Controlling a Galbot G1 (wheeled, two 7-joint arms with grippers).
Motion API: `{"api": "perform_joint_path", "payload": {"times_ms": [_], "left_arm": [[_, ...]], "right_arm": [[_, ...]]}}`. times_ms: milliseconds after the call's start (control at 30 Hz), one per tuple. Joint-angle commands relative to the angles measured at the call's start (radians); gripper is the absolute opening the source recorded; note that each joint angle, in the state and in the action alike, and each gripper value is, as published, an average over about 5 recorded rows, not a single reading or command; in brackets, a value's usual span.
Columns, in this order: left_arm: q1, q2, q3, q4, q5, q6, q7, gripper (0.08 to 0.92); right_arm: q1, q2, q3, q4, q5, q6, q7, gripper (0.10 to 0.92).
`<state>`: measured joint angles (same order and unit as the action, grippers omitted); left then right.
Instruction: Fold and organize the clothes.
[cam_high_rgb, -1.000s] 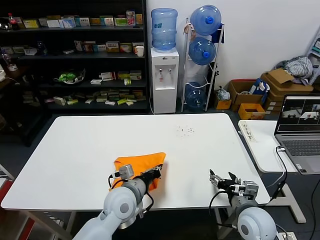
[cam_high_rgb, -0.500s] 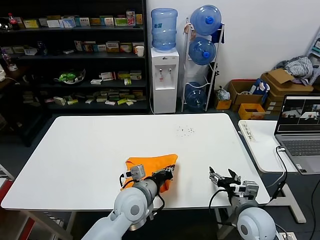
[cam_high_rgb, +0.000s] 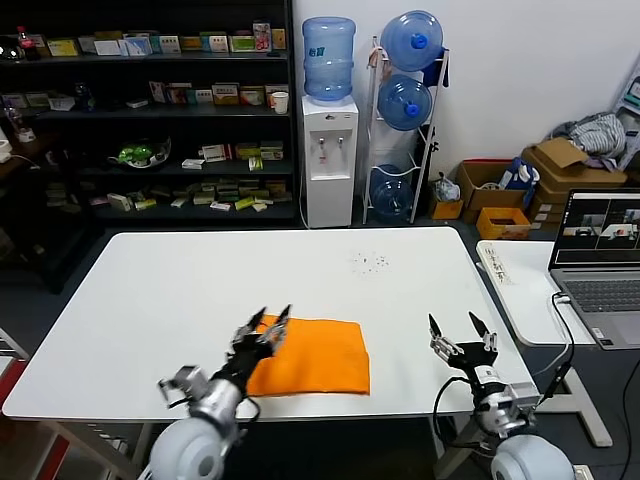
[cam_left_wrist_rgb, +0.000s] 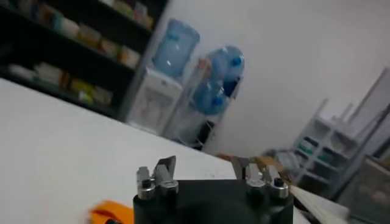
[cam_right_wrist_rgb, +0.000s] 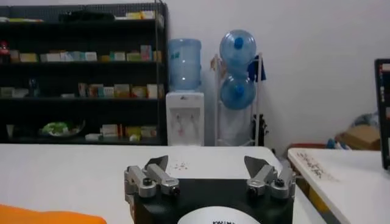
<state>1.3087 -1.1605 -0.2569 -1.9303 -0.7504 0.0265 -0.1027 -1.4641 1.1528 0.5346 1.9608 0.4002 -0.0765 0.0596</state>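
The clothes, one bright orange T-shirt (cam_high_rgb: 312, 357), lie folded into a flat rectangle near the front edge of the white table (cam_high_rgb: 200, 280). My left gripper (cam_high_rgb: 266, 327) hovers open over the shirt's left far corner, with nothing between its fingers. In the left wrist view the left gripper (cam_left_wrist_rgb: 202, 167) is open, and a scrap of the orange shirt (cam_left_wrist_rgb: 113, 212) shows beside it. My right gripper (cam_high_rgb: 462, 335) stands open and empty to the right of the shirt, near the table's front right corner. The right wrist view shows the right gripper (cam_right_wrist_rgb: 207, 163) with an edge of the shirt (cam_right_wrist_rgb: 42, 216) off to one side.
A small white side table (cam_high_rgb: 520, 285) with a laptop (cam_high_rgb: 605, 255) stands to the right. Behind the table are a water dispenser (cam_high_rgb: 328, 150), a rack of bottles (cam_high_rgb: 408, 110), dark shelves (cam_high_rgb: 150, 110) and cardboard boxes (cam_high_rgb: 560, 170). Small dark specks (cam_high_rgb: 370, 262) mark the tabletop.
My left gripper has opened and let go of the shirt, then moved up and to the left. The shirt, bunched before, now lies flat. The right gripper has tilted up slightly.
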Motion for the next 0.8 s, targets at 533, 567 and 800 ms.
{"api": "perform_joint_path", "payload": {"times_ms": [533, 567, 800], "left_arm": [[0.321, -0.109, -0.559, 0.254, 0.26, -0.643, 0.447, 0.823], [0.32, -0.107, -0.558, 0.254, 0.259, -0.641, 0.448, 0.823], [0.318, -0.102, -0.545, 0.249, 0.255, -0.633, 0.454, 0.823]], "right_arm": [[-0.16, 0.136, 0.211, -0.059, -0.114, 0.365, -0.248, 0.823], [-0.158, 0.136, 0.211, -0.063, -0.112, 0.366, -0.251, 0.823], [-0.149, 0.137, 0.212, -0.08, -0.112, 0.367, -0.261, 0.823]]}}
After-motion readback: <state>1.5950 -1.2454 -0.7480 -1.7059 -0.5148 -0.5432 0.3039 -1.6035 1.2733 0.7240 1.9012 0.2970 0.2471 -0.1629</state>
